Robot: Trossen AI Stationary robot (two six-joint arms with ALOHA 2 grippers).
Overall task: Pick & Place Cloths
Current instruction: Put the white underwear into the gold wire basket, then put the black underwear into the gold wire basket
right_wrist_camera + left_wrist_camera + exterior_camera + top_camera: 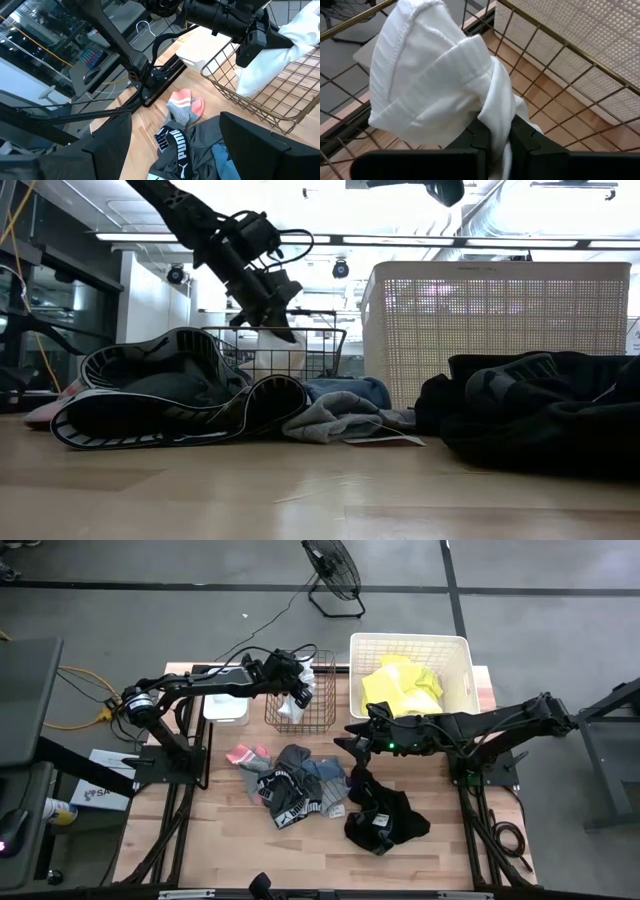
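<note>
Both grippers are standing over the back half of the table (200, 870), the left gripper (296, 690) hanging above the copper wire basket (322, 720) and the right gripper (362, 737) hovering just in front of the big white tub (470, 665).

Left fingers are pressing together on a white cloth (430, 75), pinching a fold of it while the rest is bunching above the jaws and one tail is draping between them. In the left wrist view the basket's wires are showing all round the cloth, so it is hanging inside or just over the basket mouth; whether any of it is touching the basket floor I cannot tell from these views. The drop, as I judge it, lies straight down from this gripper, with nothing to reach sideways for.

Right jaws are standing spread and gripping nothing. The nearest loose pieces are lying toward the table's front from that gripper: the black cloth (385, 820) heaped almost under it, and the grey-blue and printed pile (300, 790) toward the centre, its long axis running roughly across the table. The right arm is clearly nearer the black cloth. The neon-yellow cloth (400, 685) is already lying in the tub, and the small pink-red pieces (185, 107) are sitting at the pile's left end, closer to the left arm.
</note>
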